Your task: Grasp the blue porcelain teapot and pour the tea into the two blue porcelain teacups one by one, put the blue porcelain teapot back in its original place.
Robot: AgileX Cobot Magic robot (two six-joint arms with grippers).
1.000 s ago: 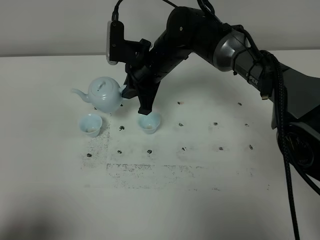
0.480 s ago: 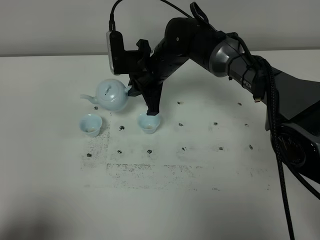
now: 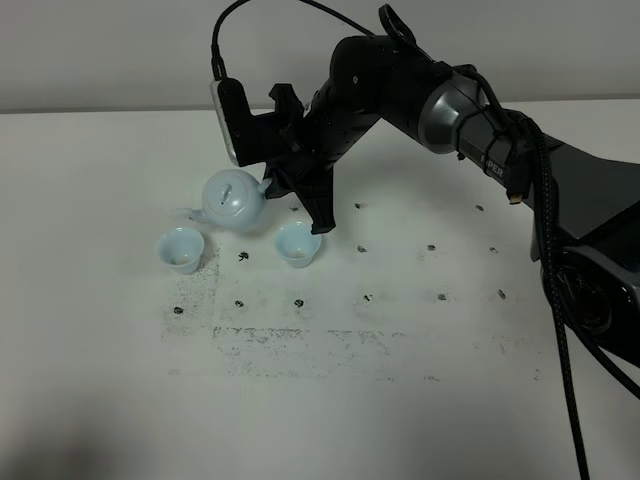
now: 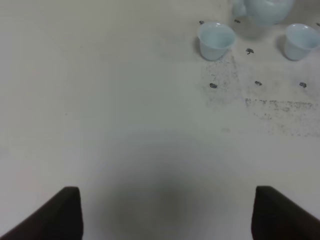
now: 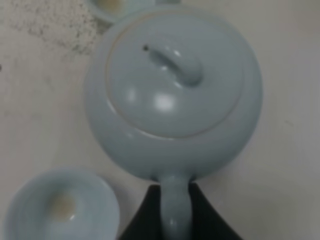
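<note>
Pale blue teapot [image 3: 232, 200] and teacups [image 3: 180, 249] [image 3: 298, 243]; black-speckled white table [image 3: 400, 410].

Right arm stretched leftward, right end effector [image 3: 266, 186] clamped on blue porcelain teapot [image 3: 231, 200] handle; left end effector [image 4: 167, 212] fingers sat spread apart.

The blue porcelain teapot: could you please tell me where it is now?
In the exterior high view the blue porcelain teapot is left of centre, just behind the gap between the two teacups, its handle in the right gripper.
</note>
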